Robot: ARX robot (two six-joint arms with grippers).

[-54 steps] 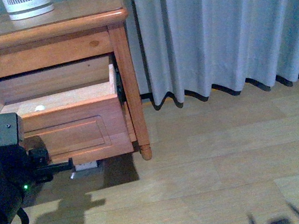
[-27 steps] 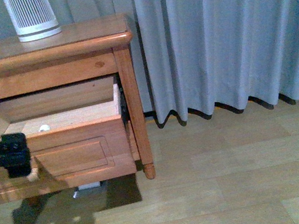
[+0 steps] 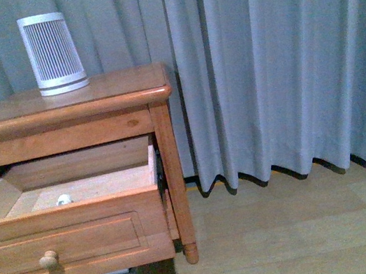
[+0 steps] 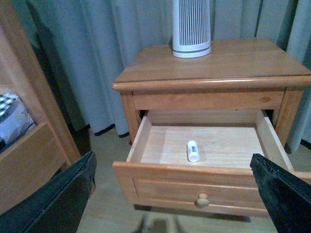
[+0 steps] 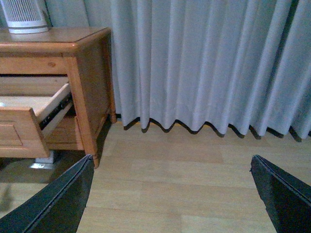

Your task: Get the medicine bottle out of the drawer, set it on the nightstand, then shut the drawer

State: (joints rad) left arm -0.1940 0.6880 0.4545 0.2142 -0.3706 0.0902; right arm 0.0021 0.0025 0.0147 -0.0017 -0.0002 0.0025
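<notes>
Medicine bottle (image 4: 193, 150) is lying on its side on the bare floor of the drawer (image 4: 194, 184), about mid-width, long axis running front to back, touching none of the drawer walls; in the front view it is only peeking over the drawer front as a small white blob (image 3: 63, 199). Can't tell which end is carrying the cap. The drawer is sitting pulled well out past the front edge of the nightstand table (image 3: 91, 96), which is why the bottle is showing from above, and its knob (image 3: 48, 259) is facing the robot, nothing on it. The ribbed white device (image 3: 53, 53) is standing upright at the back edge of the table, roughly mid-width, so the front edge and both front corners are looking like free room for the bottle. The left jaws are standing wide apart and holding nothing, with the open drawer and the bottle framed between them, so this arm is probably lining up for the pick. The right jaws are also standing wide apart and empty, pointing past the table's right front corner at the floor (image 5: 194, 184) and the grey curtain (image 5: 204, 63), likely just waiting. Neither arm is showing in the front view. Judging: drawer opening is done; pick, place and close are not yet done. The bottle may be rolling if nudged, since it is round and lying flat.
</notes>
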